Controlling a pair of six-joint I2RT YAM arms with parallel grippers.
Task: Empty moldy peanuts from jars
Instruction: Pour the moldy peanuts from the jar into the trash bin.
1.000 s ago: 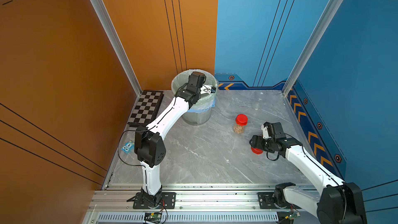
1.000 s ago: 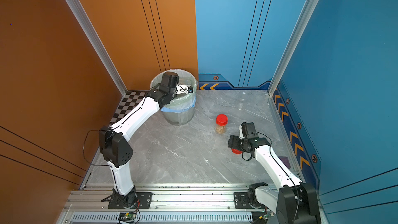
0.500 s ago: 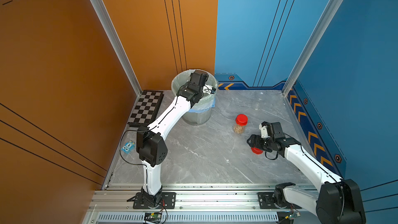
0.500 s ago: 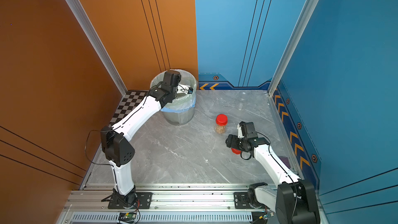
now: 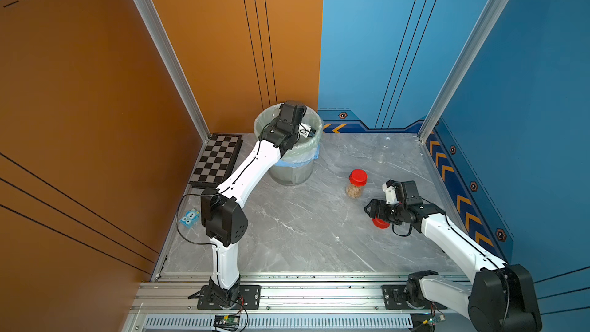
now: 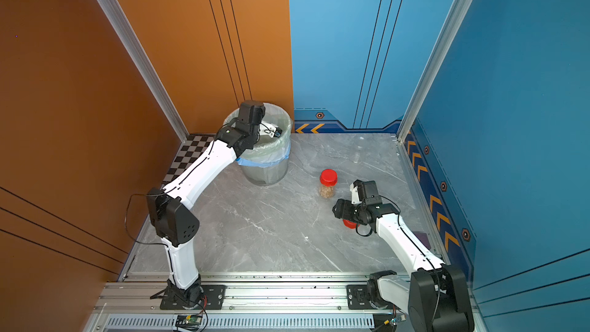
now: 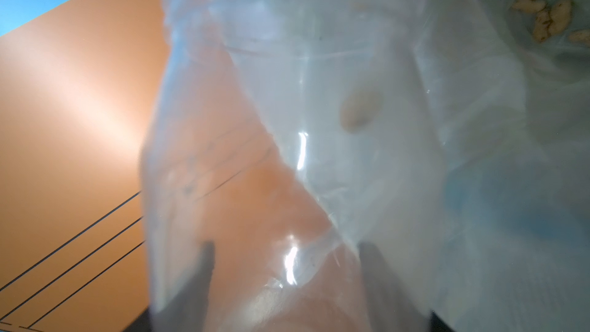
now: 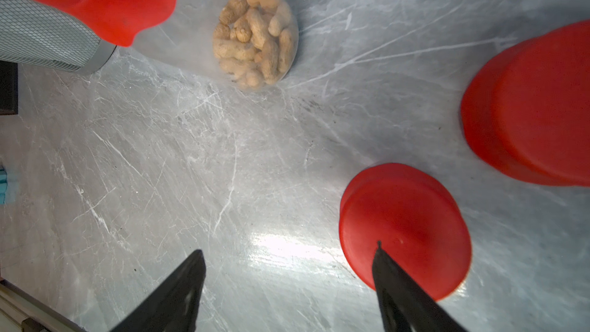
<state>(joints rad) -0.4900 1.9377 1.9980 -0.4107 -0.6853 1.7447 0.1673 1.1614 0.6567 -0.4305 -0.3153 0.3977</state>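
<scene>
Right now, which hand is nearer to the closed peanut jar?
Right. The right hand is open close beside the closed jar, above a red lid; the left hand is far away over the bin, gripping a clear jar.

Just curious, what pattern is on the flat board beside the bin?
Black-and-grey checkerboard squares cover the board, clearest in a top view.

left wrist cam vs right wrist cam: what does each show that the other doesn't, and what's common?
Left wrist only: clear jar clamped by the left gripper, bin liner behind it holding loose peanuts, orange wall.
Right wrist only: two loose red lids, capped jar with peanuts at the bottom, marble table, right gripper open, empty.
Both: peanuts, the bin, each arm's own dark jaws.
</scene>
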